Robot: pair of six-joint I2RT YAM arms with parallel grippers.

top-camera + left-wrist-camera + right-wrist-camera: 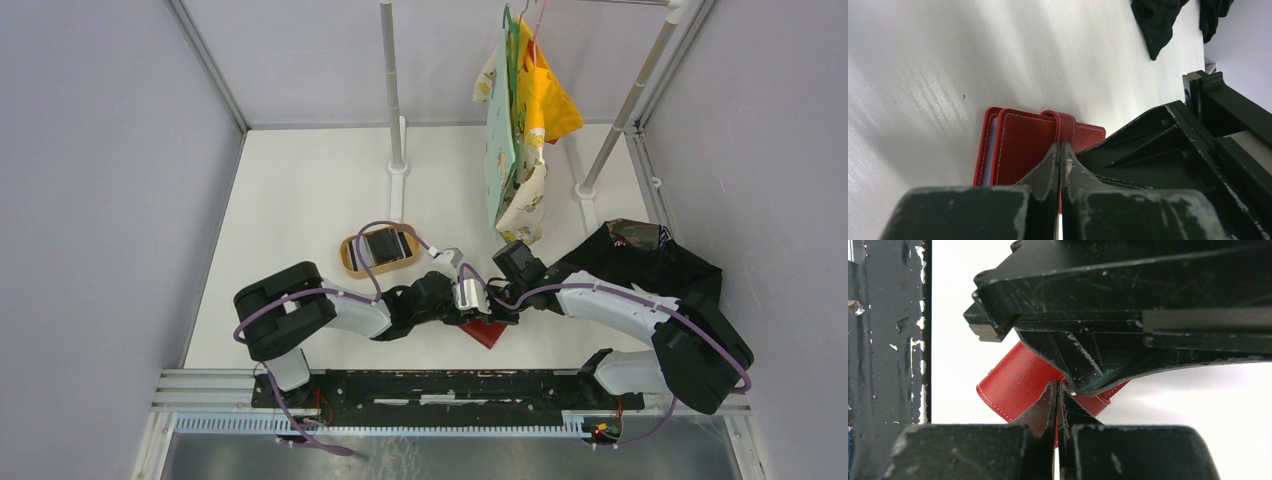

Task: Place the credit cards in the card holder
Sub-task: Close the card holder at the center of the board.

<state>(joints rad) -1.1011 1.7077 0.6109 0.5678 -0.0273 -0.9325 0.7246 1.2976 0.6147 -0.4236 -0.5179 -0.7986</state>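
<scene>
The red card holder [487, 333] lies on the white table between the two arms, folded shut with its snap tab [1064, 122] wrapped over the top. My left gripper [1060, 145] is shut, with a thin red part of the card holder [1023, 145] pinched between its fingers. My right gripper [1057, 384] comes from the opposite side, also shut on a red edge of the card holder [1013, 382]. From above, the left gripper [478, 312] and right gripper [502, 306] meet over it. Dark credit cards [382, 245] lie in the tan oval tray [349, 258] behind.
A black cloth [650, 255] is heaped at the right, close to the right arm. Coloured clothes [520, 130] hang from a rack whose poles [392, 90] stand on the table at the back. Grey walls close in both sides.
</scene>
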